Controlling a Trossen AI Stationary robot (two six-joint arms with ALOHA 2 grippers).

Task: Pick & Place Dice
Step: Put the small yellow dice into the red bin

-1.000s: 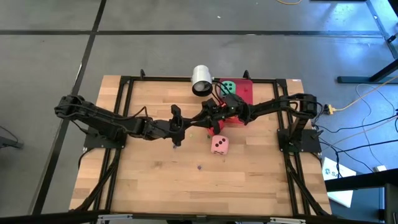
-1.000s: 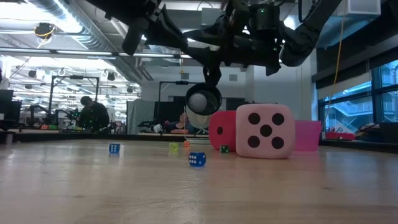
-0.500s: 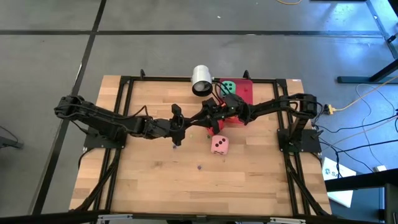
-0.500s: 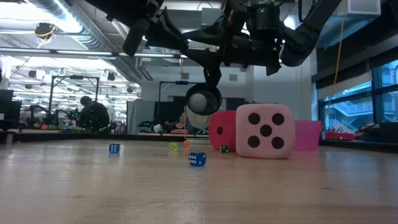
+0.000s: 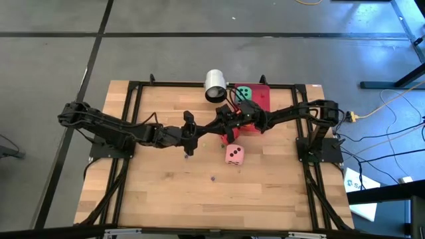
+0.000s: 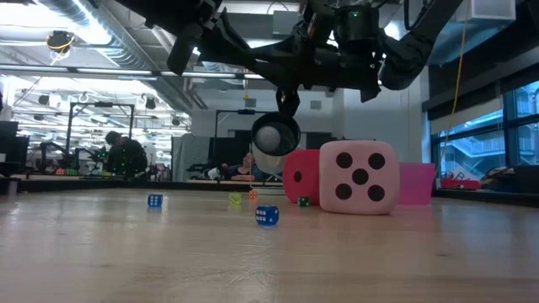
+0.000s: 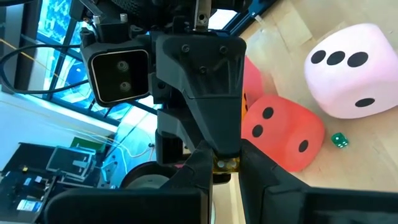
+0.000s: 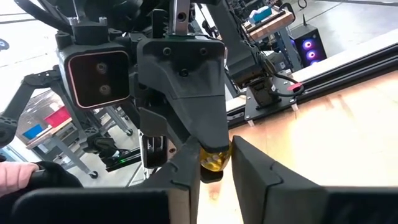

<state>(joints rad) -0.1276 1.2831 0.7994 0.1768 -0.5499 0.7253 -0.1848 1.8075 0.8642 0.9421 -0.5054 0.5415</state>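
Two dark arms meet nose to nose above the middle of the bench [image 5: 166, 199]. The left hand [image 5: 199, 133] reaches in from the left of the frame and the right hand [image 5: 218, 128] from the right. Each wrist camera looks straight at the other arm's camera block. A small yellow object [image 8: 214, 158] sits in the narrow gap between the right hand's fingers, which are drawn in against it. The left wrist view shows the same: the left hand's fingers [image 7: 202, 171] are closed to a slim gap around that yellow object.

The pink die [image 5: 234, 155] lies on the wood just below the meeting point, five pips facing the low camera. The red die [image 6: 301, 175] stands just behind it, half hidden by it in the low view and covered by the right arm from above. The green die [image 5: 244, 93] rests on the red tray [image 5: 263, 101] at top centre. A white lamp head stands raised beside the tray. Tiny dice dot the bench, among them a blue one [image 6: 266, 215] and a green one [image 7: 339, 140]. A person [image 6: 126, 154] is at a desk in the room beyond.
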